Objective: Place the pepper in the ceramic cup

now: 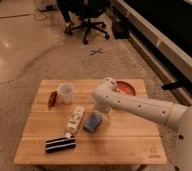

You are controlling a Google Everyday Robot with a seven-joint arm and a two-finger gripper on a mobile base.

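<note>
The dark-red pepper (52, 98) lies on the wooden table (134, 135), touching or nearly touching the left side of the white ceramic cup (65, 93), which stands upright at the table's back left. My white arm reaches in from the right. My gripper (106, 116) hangs down at the table's middle, just right of a blue sponge (92, 122). It is well to the right of the cup and the pepper and holds nothing that I can see.
A white labelled bottle (75, 120) lies on its side left of the sponge. A black striped object (60, 144) lies near the front left. An orange-red bowl (125, 88) sits at the back right, behind my arm. An office chair (89, 22) stands beyond the table.
</note>
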